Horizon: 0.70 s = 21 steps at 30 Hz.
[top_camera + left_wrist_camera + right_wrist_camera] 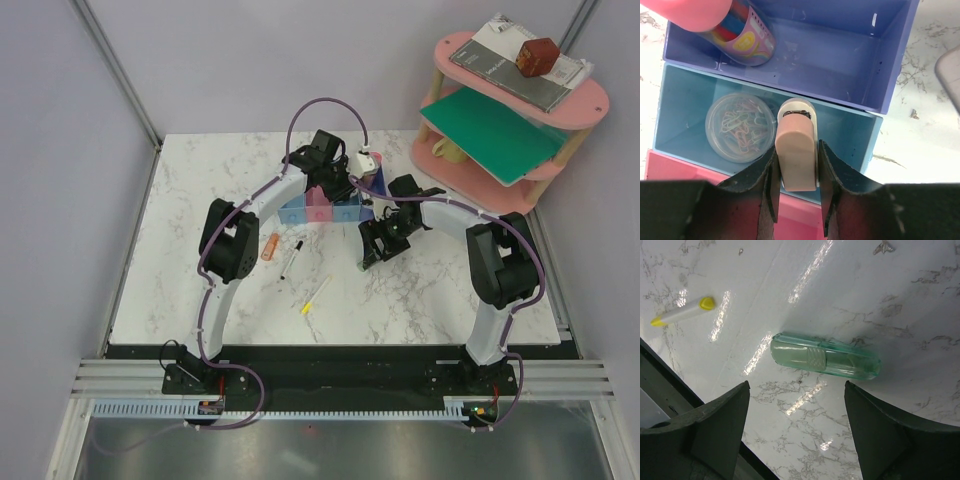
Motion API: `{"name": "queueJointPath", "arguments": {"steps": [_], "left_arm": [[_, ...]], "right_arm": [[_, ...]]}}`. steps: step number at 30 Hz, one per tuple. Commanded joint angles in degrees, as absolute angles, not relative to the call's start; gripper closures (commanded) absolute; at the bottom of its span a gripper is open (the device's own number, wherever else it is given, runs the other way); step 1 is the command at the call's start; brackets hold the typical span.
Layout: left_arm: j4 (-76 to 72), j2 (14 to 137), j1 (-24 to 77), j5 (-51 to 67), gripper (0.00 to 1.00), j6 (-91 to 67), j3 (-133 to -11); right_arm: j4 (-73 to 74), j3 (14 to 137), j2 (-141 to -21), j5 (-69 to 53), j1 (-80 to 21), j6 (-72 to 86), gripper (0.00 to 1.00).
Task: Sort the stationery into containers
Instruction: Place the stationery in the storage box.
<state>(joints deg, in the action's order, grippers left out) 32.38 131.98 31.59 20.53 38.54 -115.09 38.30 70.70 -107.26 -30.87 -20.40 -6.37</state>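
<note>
Beige and matte, a mini stapler (796,145) with a rounded white cap and a small metal clip at its far end was pinched between the black fingers of the left tool (797,165). It hung over the light-blue bin (850,130). That bin was smooth glossy plastic, rectangular and open-topped, and it held a round clear case of pastel paper clips (740,127). The periwinkle bin (840,65) adjoined it on the far side, with a pink cylinder (747,40) printed in rainbow swirls standing in one corner. The pink bin (670,165) adjoined it on the near side.

The right tool (796,395) was spread wide above the white marble-veined tabletop (900,300). Below its gap, a pale green highlighter (825,361) lay flat. It was a translucent oblong with rounded ends and a ribbed band near the middle. A yellow-tipped pen (682,311) with a white barrel lay well apart from it.

From above, an orange highlighter (270,247) and a black-and-white pen (291,258) lay near each other on the tabletop, in front of the bins. At the far right corner, a pink shelf (592,100) carried grey books (500,65), whose cover print was too small to read.
</note>
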Motion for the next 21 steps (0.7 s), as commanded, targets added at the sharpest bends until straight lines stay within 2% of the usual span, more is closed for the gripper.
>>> {"name": "queueJointPath", "arguments": {"steps": [1, 6, 8, 9, 12, 14, 21], "left_arm": [[31.1, 130.8, 32.0, 19.9, 0.98, 40.9, -114.2], [31.1, 131.9, 32.0, 19.0, 0.97, 41.4, -114.1], [31.1, 132.1, 32.0, 18.7, 0.82, 41.8, -113.9], [31.1, 132.2, 32.0, 18.5, 0.67, 41.7, -113.8], [31.1, 131.8, 32.0, 18.6, 0.44, 41.5, -113.3], [31.1, 131.3, 32.0, 19.0, 0.38, 40.9, -113.1], [30.8, 127.8, 32.0, 20.3, 0.34, 37.1, -113.6]], "right_arm": [[36.7, 70.9, -105.4, -32.1, -20.7, -5.6, 0.17], [36.7, 70.9, -105.8, -31.5, -20.6, -5.9, 0.17], [36.5, 71.1, -106.4, -31.4, -20.7, -5.9, 0.17], [36.3, 71.2, -106.7, -31.3, -20.6, -5.7, 0.16], [35.7, 72.0, -108.3, -30.9, -20.7, -5.5, 0.16], [35.1, 72.8, -109.5, -30.4, -20.7, -4.9, 0.16], [31.5, 74.5, -112.8, -29.3, -20.7, -1.5, 0.17]]}}
